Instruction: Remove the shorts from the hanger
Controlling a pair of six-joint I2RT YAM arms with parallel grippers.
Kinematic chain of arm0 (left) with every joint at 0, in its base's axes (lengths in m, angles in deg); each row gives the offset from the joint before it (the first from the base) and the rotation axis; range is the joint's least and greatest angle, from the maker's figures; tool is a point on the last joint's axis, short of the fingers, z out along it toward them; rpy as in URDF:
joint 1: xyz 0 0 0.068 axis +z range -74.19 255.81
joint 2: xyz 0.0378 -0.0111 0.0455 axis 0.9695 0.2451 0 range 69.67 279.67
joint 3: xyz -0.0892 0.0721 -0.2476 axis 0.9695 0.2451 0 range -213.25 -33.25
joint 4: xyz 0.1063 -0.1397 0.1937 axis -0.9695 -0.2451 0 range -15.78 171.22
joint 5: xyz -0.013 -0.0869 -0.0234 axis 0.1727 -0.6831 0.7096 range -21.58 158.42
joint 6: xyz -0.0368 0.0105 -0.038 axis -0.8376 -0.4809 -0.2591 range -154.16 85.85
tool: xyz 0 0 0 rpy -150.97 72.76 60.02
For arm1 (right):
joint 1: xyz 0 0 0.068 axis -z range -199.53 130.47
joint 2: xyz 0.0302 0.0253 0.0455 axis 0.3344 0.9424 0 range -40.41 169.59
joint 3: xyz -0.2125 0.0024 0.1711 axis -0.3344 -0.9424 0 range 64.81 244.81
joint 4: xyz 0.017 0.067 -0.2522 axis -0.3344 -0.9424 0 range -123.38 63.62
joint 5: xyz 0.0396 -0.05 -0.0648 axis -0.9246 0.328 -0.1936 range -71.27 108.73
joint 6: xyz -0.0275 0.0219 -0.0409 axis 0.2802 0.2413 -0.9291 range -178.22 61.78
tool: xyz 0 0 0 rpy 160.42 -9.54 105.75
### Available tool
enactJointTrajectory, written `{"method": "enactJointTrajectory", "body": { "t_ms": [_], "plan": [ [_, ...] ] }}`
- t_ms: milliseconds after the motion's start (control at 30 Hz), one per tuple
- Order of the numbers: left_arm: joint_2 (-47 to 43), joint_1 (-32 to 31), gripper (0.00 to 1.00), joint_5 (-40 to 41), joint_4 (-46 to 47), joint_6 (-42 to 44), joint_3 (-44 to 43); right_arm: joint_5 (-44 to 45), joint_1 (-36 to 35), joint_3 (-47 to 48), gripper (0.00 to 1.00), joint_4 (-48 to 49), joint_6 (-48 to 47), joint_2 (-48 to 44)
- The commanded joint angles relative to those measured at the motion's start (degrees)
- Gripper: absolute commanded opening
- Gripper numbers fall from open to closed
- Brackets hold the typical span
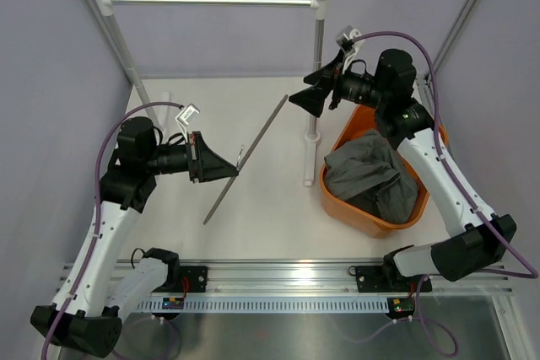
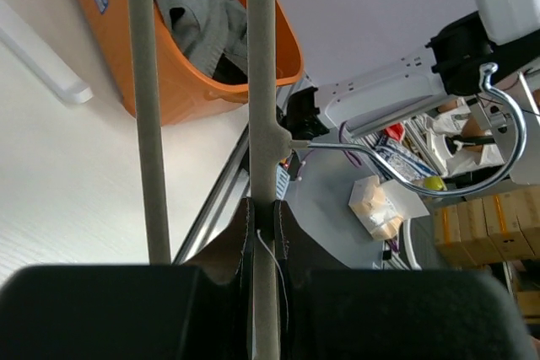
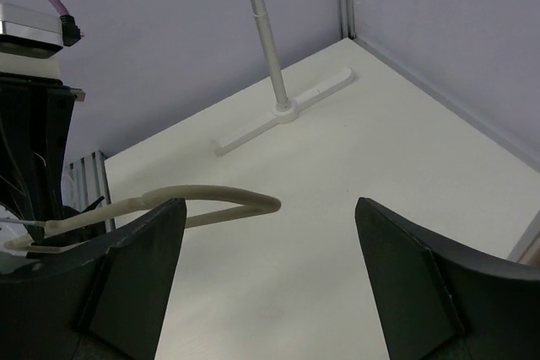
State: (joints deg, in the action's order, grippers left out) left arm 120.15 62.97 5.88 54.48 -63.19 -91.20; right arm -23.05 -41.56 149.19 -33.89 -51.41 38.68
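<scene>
Left gripper (image 1: 229, 171): It is the nearest one. Its two fingers are squeezed tight on one bar of the hanger (image 1: 261, 136), close to the middle. It holds the hanger up over the table (image 1: 169, 233).
Step in hand: The hanger is bare, so I think the shorts are off already. What is left looks like putting the hanger away.
How to do it well: Keep the squeeze tight, so the thin wire does not spin in the fingers. Go slow. Watch the far tip, so it does not bump the pole (image 1: 318, 65) or the other gripper.
Where the hanger is: In the air, between the two arms.
Which way it points: Its long side runs from near and left to far and right. From above it looks like one thin line, so the loop stands on its edge. The hook (image 2: 333, 145) comes off the held bar just past the fingers.
Shorts (image 1: 367, 173): They lie bunched up in the orange basket (image 1: 344, 136) on the right, apart from the hanger.
Right gripper (image 1: 302, 93): Farther back. Its fingers are wide apart and hold nothing. The hanger's far tip is just beside one finger. I cannot tell if they touch.
Rail (image 1: 211, 1): Farthest away, a silver bar with white corners.
</scene>
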Motion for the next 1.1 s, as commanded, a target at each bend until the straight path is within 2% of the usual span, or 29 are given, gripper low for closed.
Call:
{"method": "enactJointTrajectory", "body": {
  "t_ms": [0,100,200,233,300,333,367,400,433,500,833,1067],
  "plan": [
    [-2.5,-0.6,0.00,-5.7,7.7,-5.0,1.4,-12.8,2.3,0.6,0.91,6.9,-2.2,-0.3],
    [-4.1,-1.7,0.00,-6.7,13.5,-9.9,4.1,-22.9,4.3,-0.1,0.91,16.3,3.3,2.2],
    [-4.2,-2.3,0.00,-7.0,15.6,-12.0,5.4,-30.8,5.7,-1.8,0.91,32.4,16.3,5.4],
    [-4.3,-2.5,0.00,-7.0,16.6,-12.9,5.6,-31.9,5.8,-2.5,0.92,44.3,25.7,6.2],
    [-4.7,-2.7,0.00,-7.5,18.4,-14.3,6.0,-32.7,6.2,-4.7,0.92,57.5,36.1,9.1],
    [-4.9,-2.8,0.00,-7.6,20.7,-16.2,6.2,-32.5,6.7,-5.2,0.92,70.7,46.9,10.3],
    [-5.1,-2.9,0.00,-7.8,21.7,-17.0,6.2,-32.1,7.1,-5.5,0.92,77.5,52.5,13.0],
    [-5.2,-2.9,0.00,-8.1,22.5,-17.6,6.0,-31.0,7.5,-5.3,0.93,84.0,64.1,14.5],
    [-5.3,-2.9,0.00,-8.2,23.7,-18.9,5.9,-30.6,8.5,-4.5,0.92,96.7,69.7,18.3],
    [-5.3,-2.9,0.00,-8.4,25.0,-20.0,5.6,-30.8,8.7,-1.5,0.93,97.2,73.6,20.3],
    [-3.0,-3.2,0.00,-8.6,37.8,-28.8,7.7,-32.7,8.2,-3.6,0.91,97.2,72.1,17.9],
    [-0.4,-4.6,0.00,-7.8,44.9,-33.4,8.3,-30.0,8.1,-5.8,0.92,97.2,71.2,13.9]
  ]
}}
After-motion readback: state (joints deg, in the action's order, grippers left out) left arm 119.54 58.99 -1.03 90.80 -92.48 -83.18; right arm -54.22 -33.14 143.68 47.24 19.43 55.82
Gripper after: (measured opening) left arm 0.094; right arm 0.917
